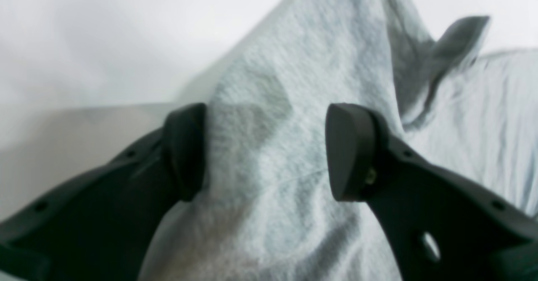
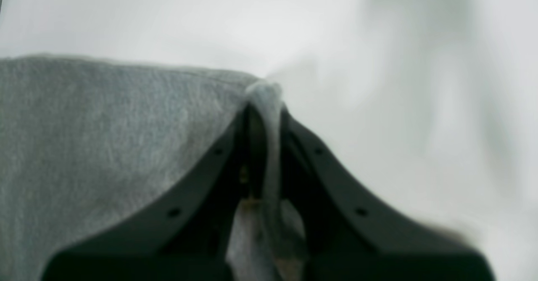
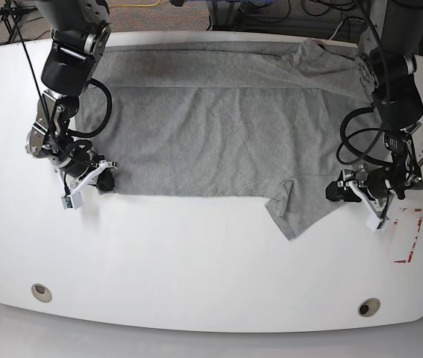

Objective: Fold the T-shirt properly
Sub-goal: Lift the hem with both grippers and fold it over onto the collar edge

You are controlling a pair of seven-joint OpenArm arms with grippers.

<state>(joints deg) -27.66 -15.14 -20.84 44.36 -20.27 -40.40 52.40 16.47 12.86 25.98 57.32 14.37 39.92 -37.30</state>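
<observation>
The heather-grey T-shirt [image 3: 218,134] lies spread across the back half of the white table [image 3: 196,261], plain side up, with one sleeve [image 3: 301,212] hanging toward the front. My right gripper [image 3: 107,179] is at the shirt's front-left corner. In the right wrist view this gripper [image 2: 262,104] is shut on a bunched edge of the T-shirt [image 2: 84,125]. My left gripper [image 3: 336,189] is at the shirt's right edge beside the sleeve. In the left wrist view its fingers [image 1: 349,150] stand apart around a raised ridge of the T-shirt [image 1: 294,62]; this gripper [image 1: 267,150] is open.
A red-marked patch [image 3: 409,235] sits near the table's right edge, just in front of my left gripper. Two round holes [image 3: 41,291] [image 3: 368,306] lie near the table's front edge. Cables and stands crowd the floor behind the table.
</observation>
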